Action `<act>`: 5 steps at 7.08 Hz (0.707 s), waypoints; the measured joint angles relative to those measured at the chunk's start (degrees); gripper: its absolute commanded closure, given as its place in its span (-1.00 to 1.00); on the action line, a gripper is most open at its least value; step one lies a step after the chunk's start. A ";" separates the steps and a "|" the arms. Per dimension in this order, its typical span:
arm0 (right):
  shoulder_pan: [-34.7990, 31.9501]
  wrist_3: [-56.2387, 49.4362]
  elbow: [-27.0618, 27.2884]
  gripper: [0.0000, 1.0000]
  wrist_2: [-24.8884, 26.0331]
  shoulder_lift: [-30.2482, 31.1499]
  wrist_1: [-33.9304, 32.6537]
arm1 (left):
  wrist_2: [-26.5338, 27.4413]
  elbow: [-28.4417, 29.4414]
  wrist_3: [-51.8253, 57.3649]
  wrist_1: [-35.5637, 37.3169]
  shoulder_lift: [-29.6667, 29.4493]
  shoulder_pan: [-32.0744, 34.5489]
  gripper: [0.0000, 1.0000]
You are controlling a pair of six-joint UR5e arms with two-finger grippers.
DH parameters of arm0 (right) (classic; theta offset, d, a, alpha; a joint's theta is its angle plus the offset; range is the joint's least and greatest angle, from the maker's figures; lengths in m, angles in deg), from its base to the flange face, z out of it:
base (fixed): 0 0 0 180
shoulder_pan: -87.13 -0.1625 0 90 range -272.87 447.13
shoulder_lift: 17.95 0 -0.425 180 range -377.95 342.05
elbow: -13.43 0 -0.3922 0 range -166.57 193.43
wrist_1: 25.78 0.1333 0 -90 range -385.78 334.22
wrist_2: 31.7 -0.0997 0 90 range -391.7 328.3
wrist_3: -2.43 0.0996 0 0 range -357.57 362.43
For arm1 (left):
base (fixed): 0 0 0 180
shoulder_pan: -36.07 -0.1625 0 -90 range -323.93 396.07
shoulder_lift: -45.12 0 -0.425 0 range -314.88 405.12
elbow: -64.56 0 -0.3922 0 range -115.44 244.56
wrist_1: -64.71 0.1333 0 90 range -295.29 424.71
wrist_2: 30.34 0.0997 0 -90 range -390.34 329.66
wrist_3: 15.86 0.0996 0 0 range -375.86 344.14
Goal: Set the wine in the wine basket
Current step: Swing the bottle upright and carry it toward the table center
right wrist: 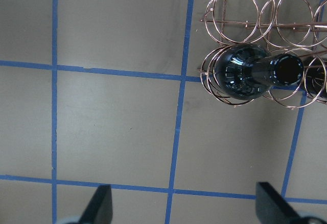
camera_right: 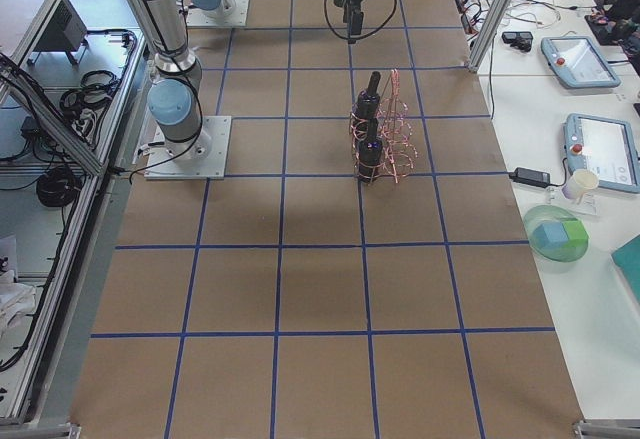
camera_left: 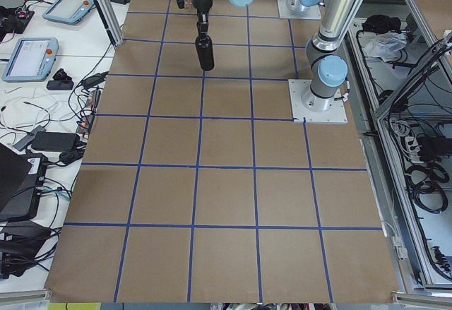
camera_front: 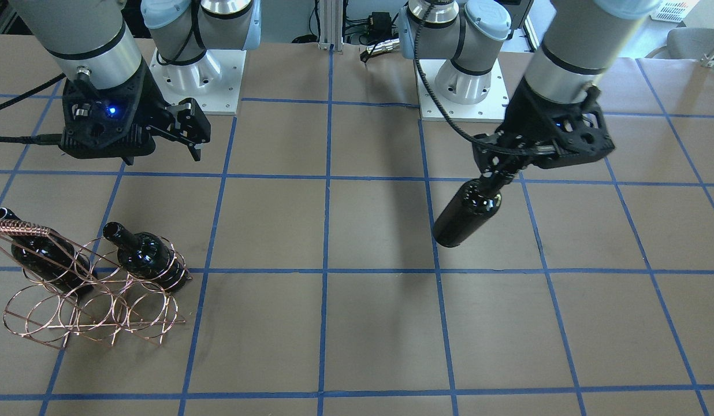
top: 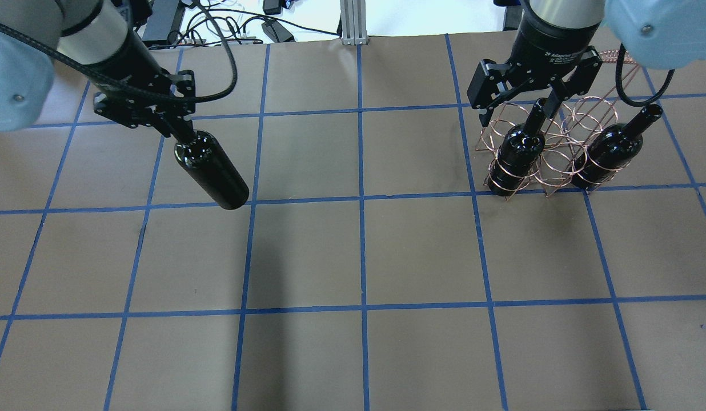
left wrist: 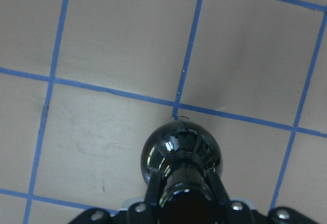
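My left claw point(top: 176, 130) clenched on wine point(top: 213, 171) neck, pointing down above bench point(top: 358, 257), upper left; right claw point(top: 517, 117) spread wide over basket point(top: 558, 149), upper right.

Seen from overhead, the left gripper point(top: 179, 130) hangs at ten o'clock with its wrist straight down and its fingers pinched on a bottle point(top: 211, 170) neck. The right gripper point(top: 521, 108) hovers at two o'clock, pointing down, jaws spread wide.

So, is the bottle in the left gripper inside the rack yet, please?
Out. The left gripper grips the neck of the bottle, which hangs above the table, far from the rack.
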 measured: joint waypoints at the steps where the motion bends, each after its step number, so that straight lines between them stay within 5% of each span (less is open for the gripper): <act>1: 0.01 0.01 0.00 -1.00 0.03 0.00 0.02 | 1.76 -1.00 -7.68 0.05 0.74 5.06 0.76; 5: 0.01 -0.03 0.00 -1.00 0.03 0.00 0.05 | 7.21 -2.43 -33.14 0.92 0.38 19.47 0.79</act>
